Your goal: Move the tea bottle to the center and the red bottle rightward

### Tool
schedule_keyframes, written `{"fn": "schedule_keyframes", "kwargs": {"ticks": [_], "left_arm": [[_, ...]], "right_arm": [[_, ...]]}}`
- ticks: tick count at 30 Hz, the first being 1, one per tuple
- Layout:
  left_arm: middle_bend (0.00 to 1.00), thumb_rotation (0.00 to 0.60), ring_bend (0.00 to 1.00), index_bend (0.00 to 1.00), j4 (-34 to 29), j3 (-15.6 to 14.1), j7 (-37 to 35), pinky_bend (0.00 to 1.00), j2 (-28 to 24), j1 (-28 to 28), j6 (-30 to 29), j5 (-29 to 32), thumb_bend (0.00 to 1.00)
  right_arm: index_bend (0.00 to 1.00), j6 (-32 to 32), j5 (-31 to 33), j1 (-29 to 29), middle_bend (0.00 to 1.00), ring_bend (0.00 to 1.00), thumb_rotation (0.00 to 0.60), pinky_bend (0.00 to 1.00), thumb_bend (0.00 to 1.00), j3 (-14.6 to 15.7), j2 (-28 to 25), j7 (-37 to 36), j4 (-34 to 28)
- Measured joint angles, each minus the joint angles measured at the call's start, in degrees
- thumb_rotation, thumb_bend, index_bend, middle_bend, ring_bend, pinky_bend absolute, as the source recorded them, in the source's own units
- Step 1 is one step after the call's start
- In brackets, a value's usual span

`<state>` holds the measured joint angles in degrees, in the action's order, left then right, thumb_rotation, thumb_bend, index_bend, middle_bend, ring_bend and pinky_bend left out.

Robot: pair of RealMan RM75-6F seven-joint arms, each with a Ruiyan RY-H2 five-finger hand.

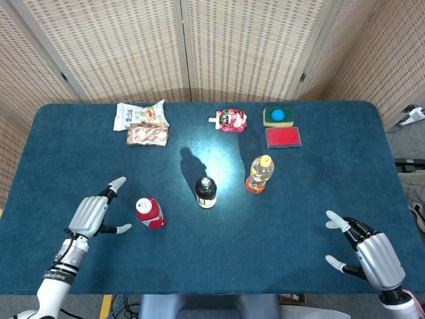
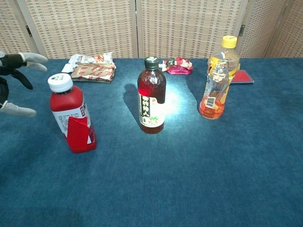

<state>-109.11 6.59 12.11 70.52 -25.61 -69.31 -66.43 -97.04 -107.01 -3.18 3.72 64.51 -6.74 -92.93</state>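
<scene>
Now the red bottle stands upright at lower left of the head view, with the left hand just beside it, fingers spread and touching nothing. The tea bottle stands upright near the table's middle. The right hand, at lower right, also holds nothing, fingers apart. Any further nudge should wrap the bottle low around its body, since a push near the cap would likely tip it.
</scene>
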Motion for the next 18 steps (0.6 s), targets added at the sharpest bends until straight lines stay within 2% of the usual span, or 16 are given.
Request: {"fn": "schedule_keyframes", "kwargs": {"ticks": [18], "left_arm": [[0.1, 0.6, 0.26, 0.15, 6.92, -7.68, -9.33, 0.56, -4.21, 12.88, -17.17, -19.69, 0.05]], "right_arm": [[0.24, 8.74, 12.12, -0.26, 0.38, 0.3, 0.6, 0.52, 0.04, -2.38, -3.62, 9.79, -5.37]]}}
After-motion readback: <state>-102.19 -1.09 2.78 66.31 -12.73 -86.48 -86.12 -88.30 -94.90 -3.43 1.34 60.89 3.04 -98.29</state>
